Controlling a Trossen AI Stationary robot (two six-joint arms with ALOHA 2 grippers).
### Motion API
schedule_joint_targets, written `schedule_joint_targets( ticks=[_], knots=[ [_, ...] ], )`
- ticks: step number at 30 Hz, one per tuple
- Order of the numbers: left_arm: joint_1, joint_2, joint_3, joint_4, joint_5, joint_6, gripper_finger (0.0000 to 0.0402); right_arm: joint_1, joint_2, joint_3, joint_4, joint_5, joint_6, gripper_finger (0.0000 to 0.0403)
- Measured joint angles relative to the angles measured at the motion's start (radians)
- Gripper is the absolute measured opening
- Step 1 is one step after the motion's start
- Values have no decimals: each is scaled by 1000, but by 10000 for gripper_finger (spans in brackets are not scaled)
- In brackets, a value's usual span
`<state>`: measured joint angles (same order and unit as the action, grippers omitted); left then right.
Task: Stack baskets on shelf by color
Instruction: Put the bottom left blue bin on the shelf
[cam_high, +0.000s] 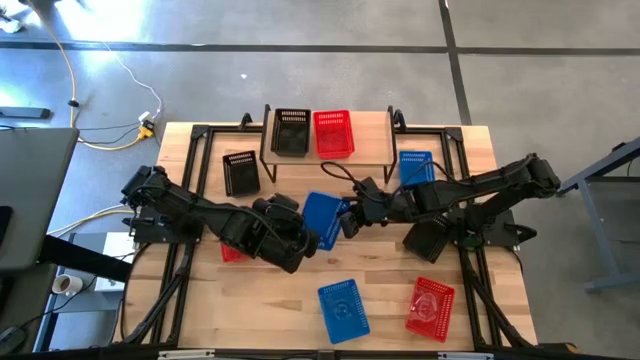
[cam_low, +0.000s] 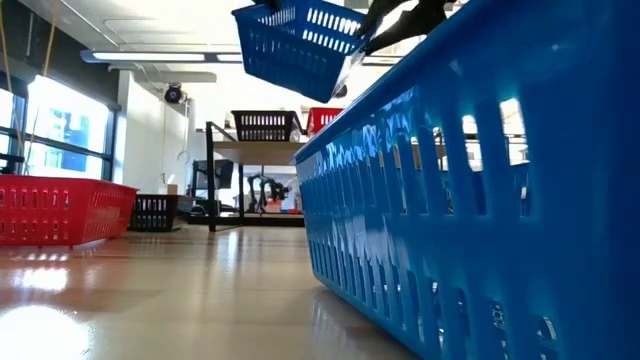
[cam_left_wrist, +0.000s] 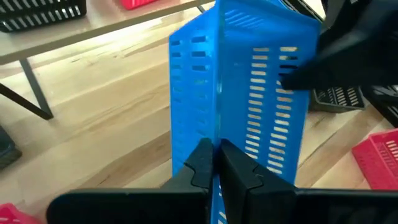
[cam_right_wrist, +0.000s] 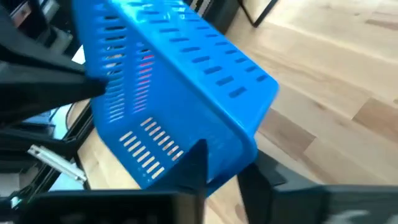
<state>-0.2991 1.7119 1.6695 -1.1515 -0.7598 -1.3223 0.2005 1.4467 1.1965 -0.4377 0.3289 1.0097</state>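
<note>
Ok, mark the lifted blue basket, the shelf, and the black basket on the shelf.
lifted blue basket (cam_high: 322, 218), high view, its slotted side wall
shelf (cam_high: 371, 136), high view, bare plank at its right end
black basket (cam_high: 291, 131), high view, its floor

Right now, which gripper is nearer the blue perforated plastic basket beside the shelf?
Right. The right gripper is just front-left of that blue perforated plastic basket; the left gripper is farther off, across the lifted blue basket.

yellow cable (cam_high: 70, 70) | floor, left of table | white plug (cam_high: 147, 117)
</note>
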Motion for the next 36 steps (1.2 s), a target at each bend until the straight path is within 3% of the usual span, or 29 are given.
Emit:
schedule_joint_targets(
  ticks=[2, 4, 12, 22, 28, 36],
  knots=[
    [4, 0, 0, 1, -1, 16, 0, -9, 0, 0, 0, 9, -23, 19],
    [9, 0, 0, 2, 3, 28, 1, -19, 0, 0, 1, 15, -39, 9],
    [42, 0, 0, 3, 70, 65, 38, -57, 0, 0, 5, 4, -73, 4],
    [62, -3, 0, 2, 131, 100, 119, -73, 0, 0, -4, -5, -113, 1],
    [64, -28, -2, -3, 177, 197, 162, -102, -1, 0, -40, -4, -124, 1],
    [64, -100, 5, -10, 219, 332, 176, -130, -11, 13, -97, 1, -111, 0]
  ],
)
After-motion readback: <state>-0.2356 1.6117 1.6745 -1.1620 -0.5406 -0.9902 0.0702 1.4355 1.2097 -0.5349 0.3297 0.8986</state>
